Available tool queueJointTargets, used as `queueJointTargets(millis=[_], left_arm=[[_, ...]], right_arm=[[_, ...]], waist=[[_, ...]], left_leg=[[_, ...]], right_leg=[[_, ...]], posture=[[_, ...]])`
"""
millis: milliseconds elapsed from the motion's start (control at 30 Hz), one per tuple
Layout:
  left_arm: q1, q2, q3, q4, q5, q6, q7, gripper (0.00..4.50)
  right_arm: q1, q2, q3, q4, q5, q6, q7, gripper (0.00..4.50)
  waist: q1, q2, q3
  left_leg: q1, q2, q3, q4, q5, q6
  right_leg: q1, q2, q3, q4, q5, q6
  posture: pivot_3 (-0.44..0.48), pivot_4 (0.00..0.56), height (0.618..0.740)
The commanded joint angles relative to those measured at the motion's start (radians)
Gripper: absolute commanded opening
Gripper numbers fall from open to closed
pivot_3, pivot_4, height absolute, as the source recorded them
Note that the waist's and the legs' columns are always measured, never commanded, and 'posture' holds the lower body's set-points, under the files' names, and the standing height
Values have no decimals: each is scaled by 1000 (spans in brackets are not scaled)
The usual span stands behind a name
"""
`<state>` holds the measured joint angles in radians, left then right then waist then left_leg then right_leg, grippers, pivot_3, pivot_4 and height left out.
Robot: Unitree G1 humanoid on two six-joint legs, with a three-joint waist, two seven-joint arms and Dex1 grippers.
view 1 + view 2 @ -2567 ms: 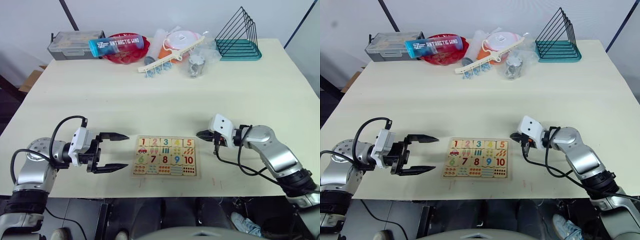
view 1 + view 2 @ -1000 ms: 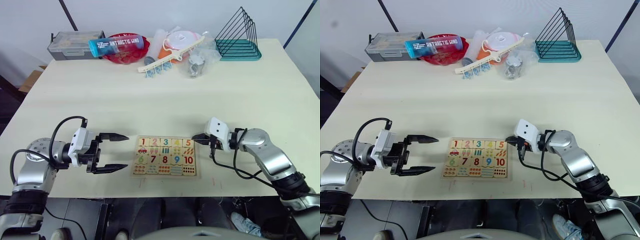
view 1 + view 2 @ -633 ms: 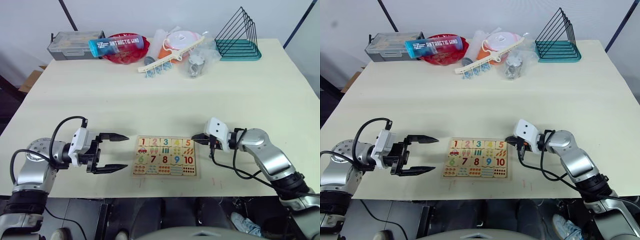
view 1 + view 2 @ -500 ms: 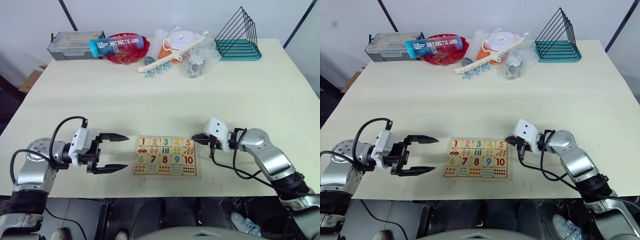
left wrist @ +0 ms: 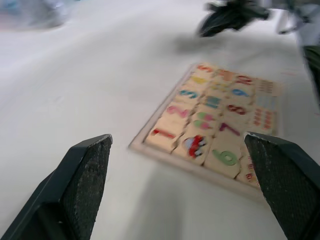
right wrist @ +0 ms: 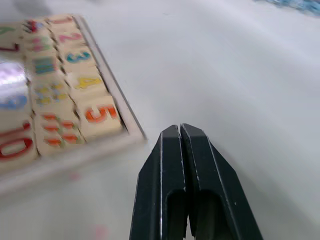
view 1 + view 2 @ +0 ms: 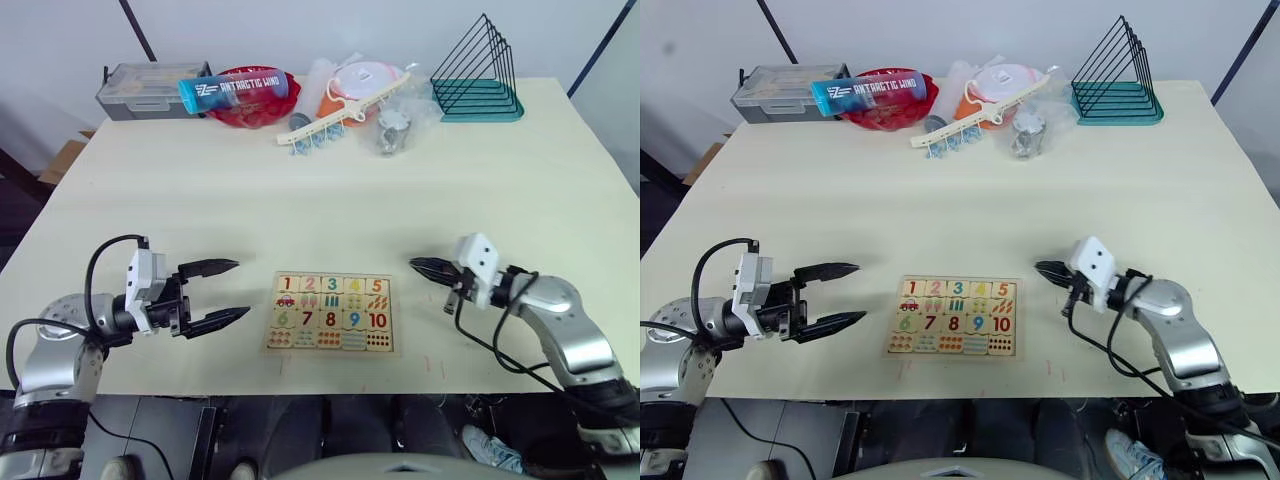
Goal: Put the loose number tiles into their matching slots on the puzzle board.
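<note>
Pulling both arms back from the puzzle board (image 7: 330,312) on the counter (image 7: 300,200), we see tiles 1–5 (image 7: 331,285) seated in their slots, our left gripper (image 7: 228,290) spread wide, right gripper (image 7: 418,266) pressed closed and empty.

Silver-grey metallic arm segments end in white wrist housings; each gripper, the left gripper (image 7: 218,292) and the right gripper (image 7: 416,265), carries two tapered black fingers. Black cables loop alongside both forearms.
</note>
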<state>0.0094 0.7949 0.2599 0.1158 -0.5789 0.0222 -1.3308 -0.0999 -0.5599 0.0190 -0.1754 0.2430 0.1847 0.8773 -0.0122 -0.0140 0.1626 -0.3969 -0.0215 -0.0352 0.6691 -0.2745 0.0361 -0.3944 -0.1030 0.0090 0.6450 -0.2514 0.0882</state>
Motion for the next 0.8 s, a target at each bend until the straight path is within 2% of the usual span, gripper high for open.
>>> queueJointTargets(millis=[33, 233, 267, 300, 367, 533, 567, 600, 800], left_arm=[[53, -32, 60, -78, 0, 36, 120, 4500], [126, -90, 77, -163, 38, 89, 295, 4500], [132, -97, 77, -172, 47, 95, 318, 4500], [137, -105, 76, -179, 61, 94, 345, 4500], [152, -122, 73, -195, 83, 100, 396, 4500], [189, -148, 66, -221, 126, 107, 473, 4500], [193, -152, 65, -224, 134, 109, 488, 4500], [197, -155, 65, -225, 140, 110, 498, 4500], [207, -167, 67, -233, 156, 107, 533, 4500]], right_arm=[[104, -13, -124, -58, 77, -40, -7, 53], [277, 5, -272, -96, 153, -69, -40, 53], [300, 10, -291, -101, 162, -75, -45, 542], [321, 16, -311, -102, 168, -86, -51, 570], [362, 33, -353, -90, 180, -113, -58, 1297], [440, 64, -412, -31, 212, -184, -40, 3663], [452, 69, -419, -18, 218, -199, -31, 4280], [462, 74, -423, -10, 223, -211, -25, 4461], [491, 86, -437, 7, 249, -246, -15, 4461]], waist=[[1, 0, 0], [1, 0, 0], [1, 0, 0], [1, 0, 0], [3, 0, -1], [2, 0, -1], [2, 0, -1], [2, 0, -1], [2, 0, -1]], left_leg=[[1, 1, 0, 0, 0, 0], [2, 1, 0, 0, 0, 0], [2, 1, 0, 0, 0, 0], [2, 1, 0, 0, 0, 0], [2, 1, 0, 0, 0, 0], [2, 1, 1, 0, 0, 0], [2, 1, 1, 0, 0, 0], [3, 1, 1, 0, 0, 0], [3, 1, 1, 0, 0, 0]], right_leg=[[1, 0, 0, 0, 0, 0], [2, 0, 1, 0, 0, 0], [2, 0, 1, 0, 0, 0], [2, 0, 1, 0, 0, 0], [2, 0, 1, 0, 0, 0], [2, -1, 2, -1, 0, 0], [2, -1, 2, -1, 0, 0], [2, -1, 2, -1, 0, 0], [2, -1, 2, -1, 0, 0]], posture=[[0, 150, 740], [0, 150, 740], [0, 150, 740], [0, 150, 740], [0, 150, 740], [0, 150, 740], [0, 150, 740], [0, 150, 740], [0, 150, 740]])
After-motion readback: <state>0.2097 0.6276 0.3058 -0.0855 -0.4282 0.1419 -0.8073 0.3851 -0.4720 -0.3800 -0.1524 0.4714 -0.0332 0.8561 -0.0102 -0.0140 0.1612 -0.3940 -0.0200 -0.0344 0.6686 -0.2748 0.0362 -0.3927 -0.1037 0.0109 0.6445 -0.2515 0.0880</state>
